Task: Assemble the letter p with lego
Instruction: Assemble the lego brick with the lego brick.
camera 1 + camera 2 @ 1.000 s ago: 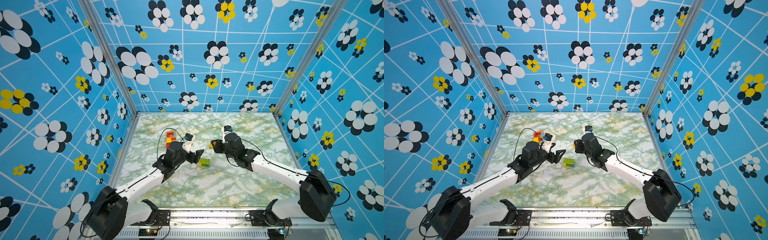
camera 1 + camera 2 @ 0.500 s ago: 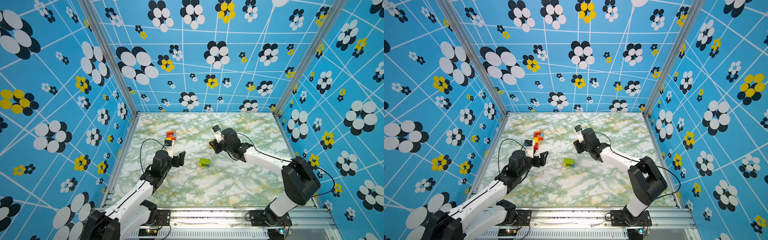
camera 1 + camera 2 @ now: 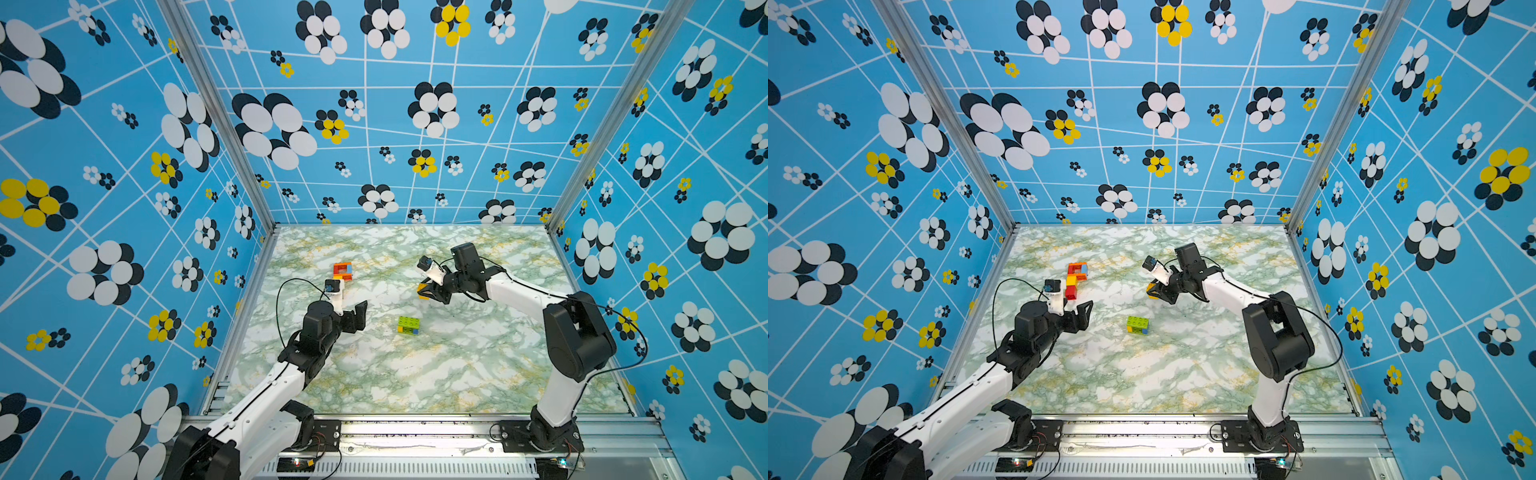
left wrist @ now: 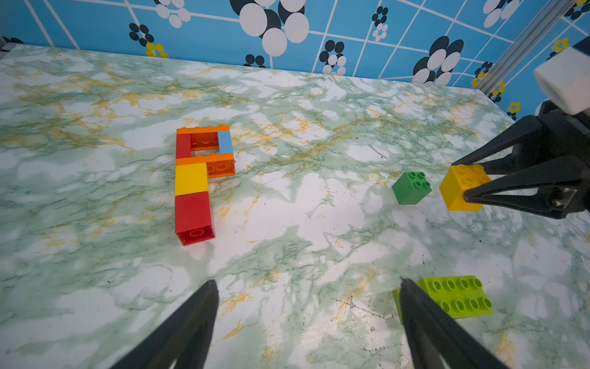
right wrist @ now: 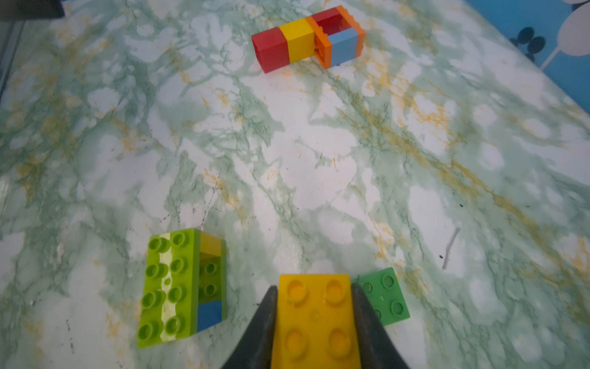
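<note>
The lego pieces lie on the marble table (image 3: 457, 374). A P-shaped lego assembly (image 3: 343, 272) (image 3: 1076, 278) (image 4: 198, 179) (image 5: 306, 38) of red, yellow, orange and light blue bricks lies flat at the back left. My right gripper (image 5: 314, 287) (image 3: 430, 291) is shut on a yellow square brick (image 5: 316, 319) (image 4: 463, 188), held in the air near a green square brick (image 4: 411, 188) (image 5: 384, 297). My left gripper (image 4: 308, 282) (image 3: 349, 311) stands open and empty, in front of the P and left of a lime oblong brick (image 3: 408, 325) (image 3: 1137, 324) (image 4: 456, 297) (image 5: 178, 287).
The lime brick sits on yellow, green and blue bricks as one small stack mid-table. Patterned blue walls (image 3: 124, 249) close in the table on three sides. A metal rail (image 3: 415, 428) runs along the front edge.
My left arm has drawn back toward the front left, away from the lime stack, its gripper still open. My right arm has folded up at the elbow while its gripper keeps the yellow brick in place.
</note>
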Controlling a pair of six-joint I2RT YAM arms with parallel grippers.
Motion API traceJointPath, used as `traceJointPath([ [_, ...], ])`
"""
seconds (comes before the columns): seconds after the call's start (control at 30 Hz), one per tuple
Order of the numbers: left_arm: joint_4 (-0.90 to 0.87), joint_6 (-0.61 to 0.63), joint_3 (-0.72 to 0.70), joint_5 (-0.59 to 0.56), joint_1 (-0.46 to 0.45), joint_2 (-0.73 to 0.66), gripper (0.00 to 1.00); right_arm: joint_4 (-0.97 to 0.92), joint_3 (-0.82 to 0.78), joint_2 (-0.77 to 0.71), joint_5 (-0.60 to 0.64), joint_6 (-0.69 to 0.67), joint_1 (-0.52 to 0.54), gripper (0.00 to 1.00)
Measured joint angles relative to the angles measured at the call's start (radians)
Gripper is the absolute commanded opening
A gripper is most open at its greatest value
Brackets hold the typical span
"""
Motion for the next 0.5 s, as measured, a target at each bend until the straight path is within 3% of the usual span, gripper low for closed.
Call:
traceJointPath([
  [0.17, 0.023, -0.006, -0.005, -0.002, 0.011, 0.015, 0.9, -0.024, 0.016, 0.026, -0.031, -0.026, -0.024, 0.21],
  [0.3, 0.037, -0.014, -0.005, -0.001, 0.014, 0.041, 0.9, 0.085, -0.03, 0.011, 0.004, 0.067, -0.01, 0.22],
  [0.43, 0.042, -0.016, -0.005, -0.001, 0.014, 0.05, 0.9, 0.203, -0.113, -0.031, 0.18, 0.242, 0.056, 0.2],
  [0.5, 0.048, -0.021, -0.005, 0.001, 0.016, 0.05, 0.9, 0.258, -0.122, -0.038, 0.342, 0.348, 0.118, 0.19],
])
